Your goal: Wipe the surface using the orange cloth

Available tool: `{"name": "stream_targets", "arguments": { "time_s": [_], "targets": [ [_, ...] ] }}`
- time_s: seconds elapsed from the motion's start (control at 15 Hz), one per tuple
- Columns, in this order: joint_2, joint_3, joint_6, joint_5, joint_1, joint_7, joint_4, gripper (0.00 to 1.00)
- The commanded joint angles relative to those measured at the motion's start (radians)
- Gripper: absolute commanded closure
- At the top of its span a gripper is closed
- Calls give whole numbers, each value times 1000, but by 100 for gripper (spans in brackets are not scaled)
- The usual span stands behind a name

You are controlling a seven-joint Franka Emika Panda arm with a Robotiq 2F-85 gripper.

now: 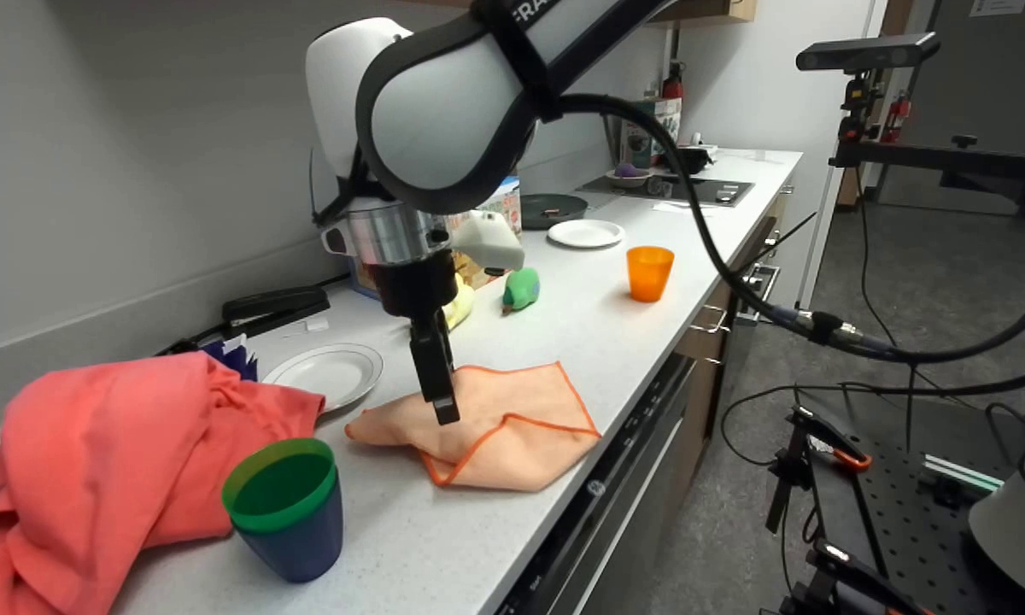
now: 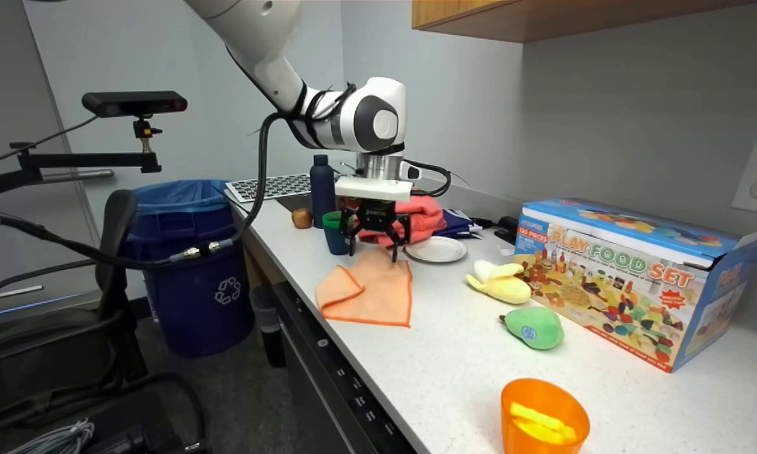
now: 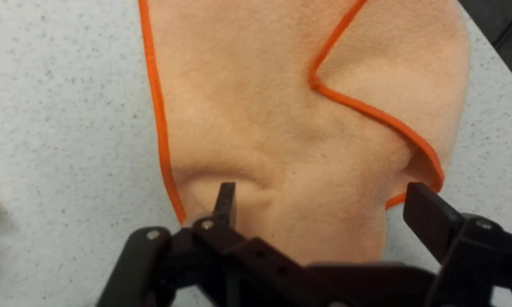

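Note:
The orange cloth [image 1: 521, 410] lies on the surface [image 1: 393, 547], a light grey-white countertop, near its front edge. It is pale peach with a bright orange hem and has one folded corner. It shows in an exterior view [image 2: 378, 296] and in the wrist view [image 3: 239, 85]. My gripper [image 2: 373, 254] points down over one end of the cloth, with its fingers wide apart. In the wrist view the gripper [image 3: 322, 186] is open, with cloth between and below its fingers and nothing clamped. Whether the fingertips touch the cloth I cannot tell.
A bunched coral-red cloth [image 1: 120, 461], stacked cups [image 1: 295, 530] and a white plate [image 1: 333, 371] stand close to the gripper. A toy banana [image 2: 501, 287], green toy pear [image 2: 536, 328], orange cup [image 2: 511, 416] and play food box [image 2: 612, 296] are farther along the counter. A bottle [image 2: 322, 189] stands behind.

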Motion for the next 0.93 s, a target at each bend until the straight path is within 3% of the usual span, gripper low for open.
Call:
{"name": "stream_targets", "arguments": {
  "time_s": [0.0, 0.2, 0.27, 0.67, 0.8, 0.87],
  "targets": [
    [73, 8, 27, -44, 13, 12, 93, 0],
    [118, 25, 9, 16, -4, 16, 149, 0],
    [75, 28, 28, 36, -19, 14, 90, 0],
    [40, 26, 26, 100, -43, 17, 46, 0],
    [29, 25, 36, 110, -48, 14, 32, 26],
    [22, 25, 40, 116, -52, 11, 23, 34]
  ]
}}
